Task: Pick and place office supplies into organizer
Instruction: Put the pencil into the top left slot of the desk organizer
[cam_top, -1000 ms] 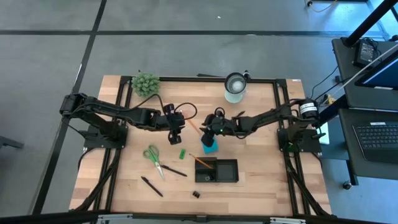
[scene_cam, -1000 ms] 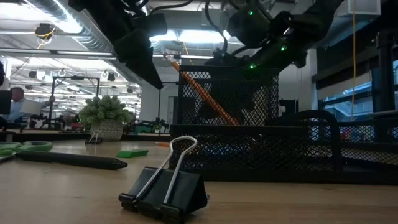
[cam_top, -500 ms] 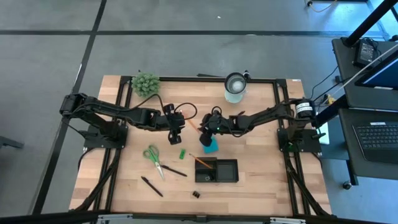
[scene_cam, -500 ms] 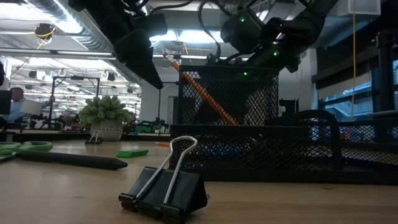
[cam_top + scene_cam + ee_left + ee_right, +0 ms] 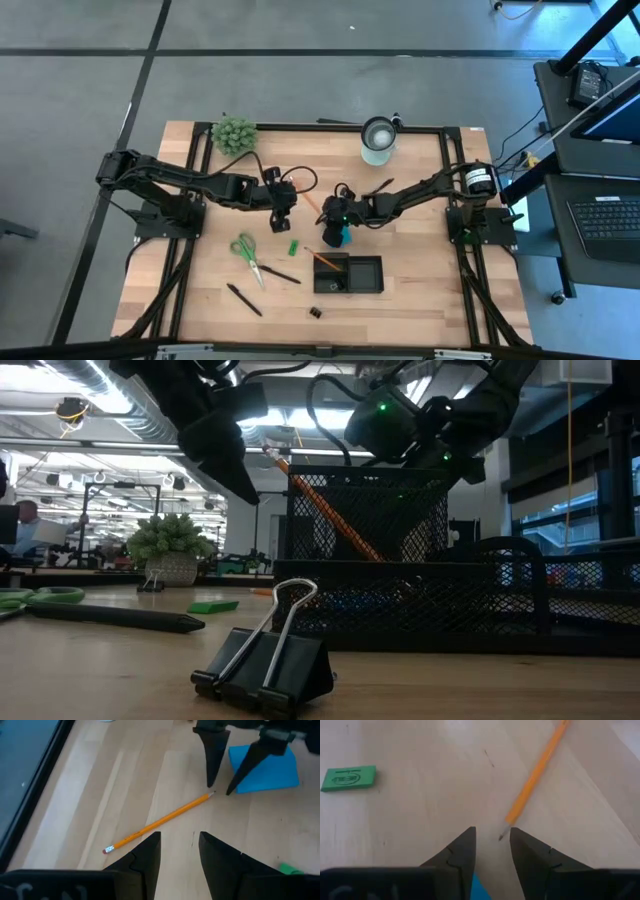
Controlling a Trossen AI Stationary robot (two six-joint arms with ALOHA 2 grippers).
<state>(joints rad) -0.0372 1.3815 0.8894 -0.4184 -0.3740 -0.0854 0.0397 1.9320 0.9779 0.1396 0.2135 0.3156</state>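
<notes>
Left gripper (image 5: 283, 212) is held over the table with fingers apart and empty. A loose pencil (image 5: 159, 824) is seen on the wood between both grippers; right gripper (image 5: 491, 842) is poised at its tip beside the blue note pad (image 5: 270, 766), fingers parted, nothing clamped. Organizer (image 5: 349, 273) is parked nearer the front edge; risk: a grab at the tip could roll the pencil or snag the pad.

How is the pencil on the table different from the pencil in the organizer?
The loose pencil lies flat on the bare wood, between the two grippers; the pencil in the organizer leans tilted inside the black mesh organizer, its eraser end sticking above the rim. Both are orange and thin.
</notes>
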